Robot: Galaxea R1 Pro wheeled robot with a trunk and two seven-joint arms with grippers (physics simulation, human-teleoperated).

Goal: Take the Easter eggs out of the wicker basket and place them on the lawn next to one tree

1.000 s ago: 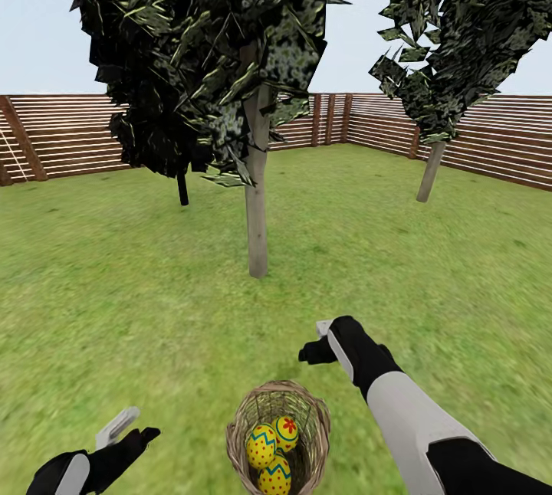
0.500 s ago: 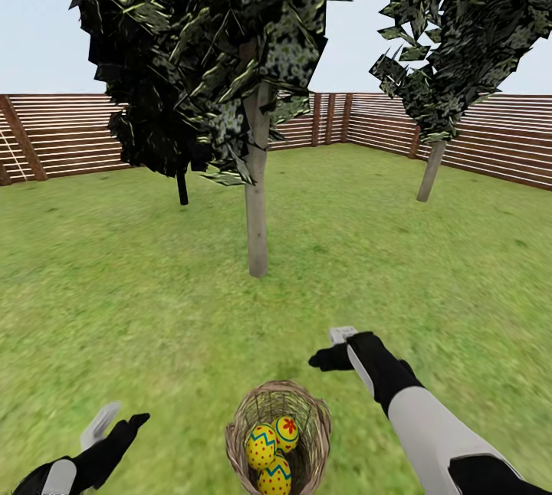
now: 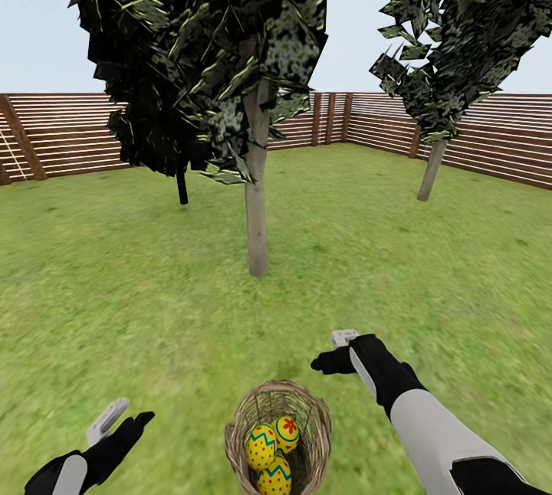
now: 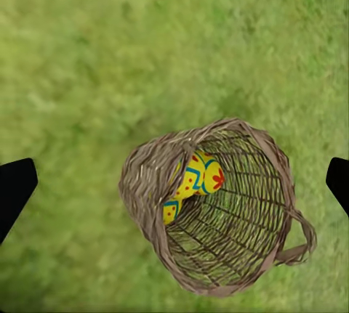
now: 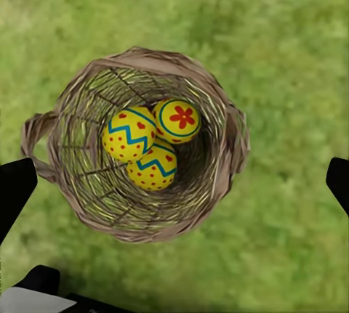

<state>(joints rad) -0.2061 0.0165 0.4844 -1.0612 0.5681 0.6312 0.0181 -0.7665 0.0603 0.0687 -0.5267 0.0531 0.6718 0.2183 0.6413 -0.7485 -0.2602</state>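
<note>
Head view: the wicker basket [image 3: 278, 436] stands on the lawn [image 3: 138, 311] between the two arms, with all three Easter eggs [image 3: 272, 449] inside it. The right gripper [image 3: 337, 349] hangs beyond the basket and slightly to its right; the left gripper [image 3: 123, 422] sits well off to the basket's left. The nearest tree [image 3: 256, 196], pale-trunked, rises straight ahead past the basket, a short way over open grass. A brown slat fence [image 3: 61, 135] closes the garden behind.

Left wrist view: the basket [image 4: 218, 211] lies ahead of the fingers [image 4: 14, 189], seen at a slant, so only parts of the eggs [image 4: 196, 179] show behind the near wall. The fingers stand wide apart, clasping nothing.

Right wrist view: this gripper looks almost straight down into the basket [image 5: 138, 146]. The three eggs [image 5: 149, 146] are bunched together, touching. The fingertips [image 5: 14, 186] are spread wide at either edge, empty and touching nothing.

The right arm looks better placed for the first pick. It should descend plumb, keep its fingers clear of the wicker rim, and take the uppermost egg across its narrow girth.
</note>
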